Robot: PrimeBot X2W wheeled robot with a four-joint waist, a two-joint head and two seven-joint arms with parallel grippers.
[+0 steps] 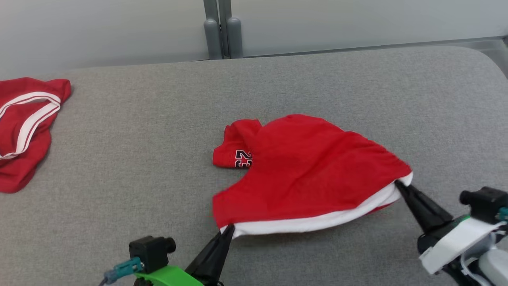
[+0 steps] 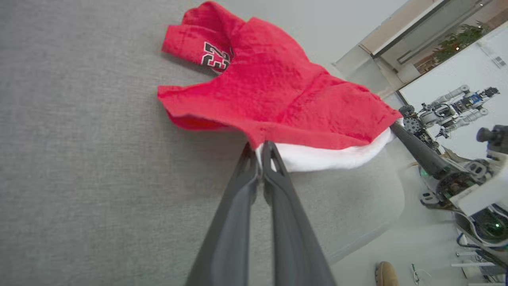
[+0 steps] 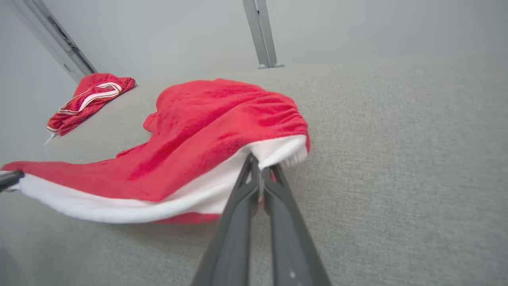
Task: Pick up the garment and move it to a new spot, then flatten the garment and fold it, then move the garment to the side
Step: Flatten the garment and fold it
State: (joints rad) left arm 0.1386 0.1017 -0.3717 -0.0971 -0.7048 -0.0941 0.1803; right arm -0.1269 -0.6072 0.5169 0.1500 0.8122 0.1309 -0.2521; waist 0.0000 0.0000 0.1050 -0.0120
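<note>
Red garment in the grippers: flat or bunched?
Bunched: red garment has its white hem lifted between left gripper and right gripper; numbered part crumpled.

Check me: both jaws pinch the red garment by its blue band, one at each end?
Not quite: the band is white, not blue; the head view shows it. Both jaws do pinch the red garment by it, one at each end.

Second red garment (image 1: pixel 24 131), cropped leftward
</note>
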